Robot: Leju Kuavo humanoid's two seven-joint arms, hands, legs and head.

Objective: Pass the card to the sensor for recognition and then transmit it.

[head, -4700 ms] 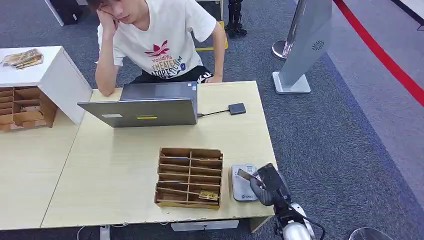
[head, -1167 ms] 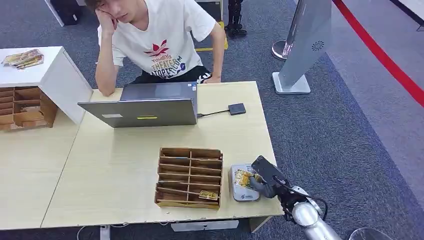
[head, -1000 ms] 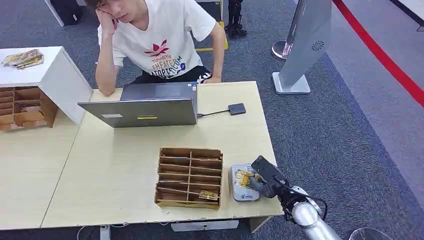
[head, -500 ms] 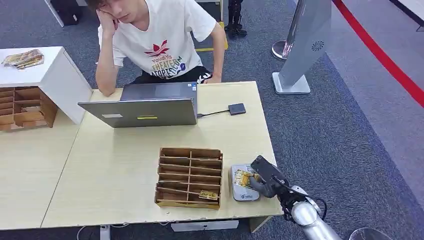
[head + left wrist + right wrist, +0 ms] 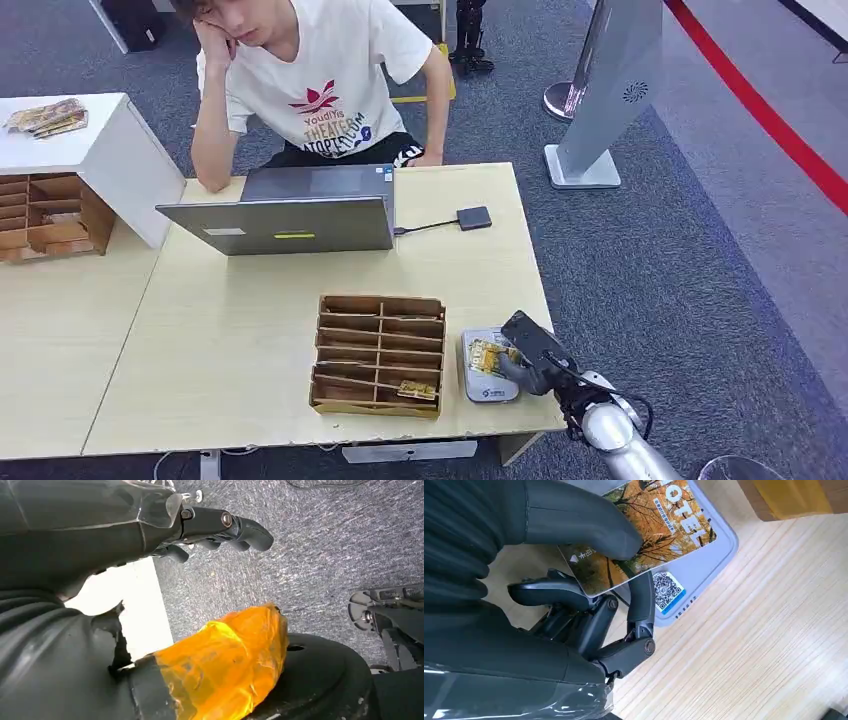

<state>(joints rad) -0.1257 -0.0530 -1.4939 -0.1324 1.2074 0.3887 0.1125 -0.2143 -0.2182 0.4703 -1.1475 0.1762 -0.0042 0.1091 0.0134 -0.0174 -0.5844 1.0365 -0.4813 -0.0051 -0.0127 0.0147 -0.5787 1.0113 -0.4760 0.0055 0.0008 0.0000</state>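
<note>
Right hand [image 5: 530, 358] at near right table corner, pinching card [image 5: 649, 535] between thumb and fingers [image 5: 641, 605]; remaining fingers curled beneath. Card held flat over sensor [image 5: 482, 385], a grey pad at the table edge; card face printed with autumn trees and hotel lettering. Contact between card and pad not resolvable; at minimum hovering just above. Left hand [image 5: 220, 527] hanging off-table over carpet, fingers open, nothing held.

Step in hand, as judged: presentation of card to sensor for recognition. Transmission not yet begun.

Next move, as judged: hold card steady over pad until read, then lift clear without loosening the pinch, and carry toward recipient. Risk: card sliding in a thin pinch during lift.

Just beside sensor, wooden organiser [image 5: 378, 353] with divided slots, one card lying in a near slot. Farther back, laptop [image 5: 285, 215] and small dark adapter [image 5: 474, 217] on cable. Beyond table [image 5: 230, 330], person [image 5: 310, 80] seated, head resting on hand.
</note>
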